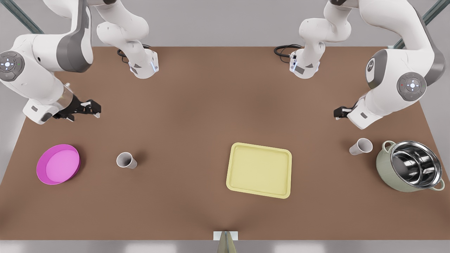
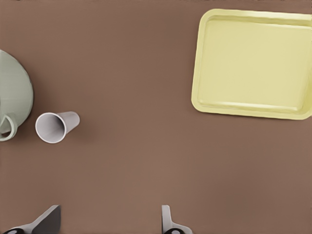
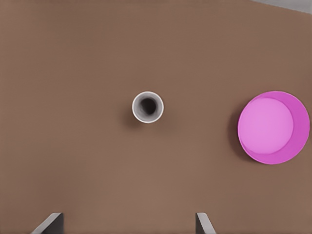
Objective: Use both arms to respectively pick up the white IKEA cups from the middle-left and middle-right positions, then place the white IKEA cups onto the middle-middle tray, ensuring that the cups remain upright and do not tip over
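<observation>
Fingertips (image 2: 167, 222) of the left gripper (image 2: 109, 224) stand wide apart with nothing between them. It hangs above bare table, on the front view's right. Ahead of it and off to one side stands its white cup (image 2: 56, 126), upright, mouth open, just beside the green pot (image 2: 14, 92). The yellow tray (image 2: 253, 63) lies farther out on the opposite side, with nothing on it.

The right gripper (image 3: 126, 224), on the front view's left, is likewise spread and empty. Its cup (image 3: 147, 107) stands upright almost straight ahead of the gap between the fingers. The magenta bowl (image 3: 273, 126) sits well off to the side of that cup.

Both arms seem to be at the approach, with neither cup touched yet. To do it well, each gripper should centre over its cup's mouth, come straight down, and close on the tapered wall below the rim. The left one needs most care: it must shift sideways first and keep its outer finger clear of the pot.
</observation>
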Tool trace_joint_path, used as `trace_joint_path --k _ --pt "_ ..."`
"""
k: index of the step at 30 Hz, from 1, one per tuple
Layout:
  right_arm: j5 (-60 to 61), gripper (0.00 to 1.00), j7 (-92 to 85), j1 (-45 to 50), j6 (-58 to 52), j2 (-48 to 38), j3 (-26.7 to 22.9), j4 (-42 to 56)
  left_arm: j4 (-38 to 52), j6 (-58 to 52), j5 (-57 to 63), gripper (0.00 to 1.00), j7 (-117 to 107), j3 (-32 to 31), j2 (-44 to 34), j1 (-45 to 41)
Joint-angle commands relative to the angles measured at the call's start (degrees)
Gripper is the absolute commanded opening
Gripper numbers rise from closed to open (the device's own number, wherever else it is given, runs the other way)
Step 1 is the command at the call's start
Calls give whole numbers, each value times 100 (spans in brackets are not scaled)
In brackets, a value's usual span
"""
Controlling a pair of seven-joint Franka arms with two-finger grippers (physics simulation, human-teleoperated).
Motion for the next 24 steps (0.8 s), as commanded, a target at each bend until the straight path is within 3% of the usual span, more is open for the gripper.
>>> trace_joint_path --k 1,3,4,8,10,17,21,24 --pt "32 100 -432 -45 134 7 -7 -2 10 114 -6 100 102 5 -4 -15" --pt "14 100 -432 -37 160 208 2 15 19 132 3 100 120 5 179 54" --pt "-39 100 -423 -2 485 700 11 33 142 237 12 100 129 5 645 195" --pt "225 100 -326 -80 1891 2388 11 428 28 2381 -23 100 1358 163 1806 696" --pt "515 100 -326 -212 2331 2801 11 420 -394 2856 -23 100 1579 277 1833 819" --pt "849 100 -423 -573 3447 2872 28 -617 -895 3208 -32 100 1579 497 1947 1391" --pt "919 100 -432 -661 4027 2881 46 -1162 -1686 3681 -41 100 1570 664 1929 1329" --pt "1174 100 -713 -705 4168 2986 46 -1259 -1765 3867 -67 100 1561 664 2017 1382"
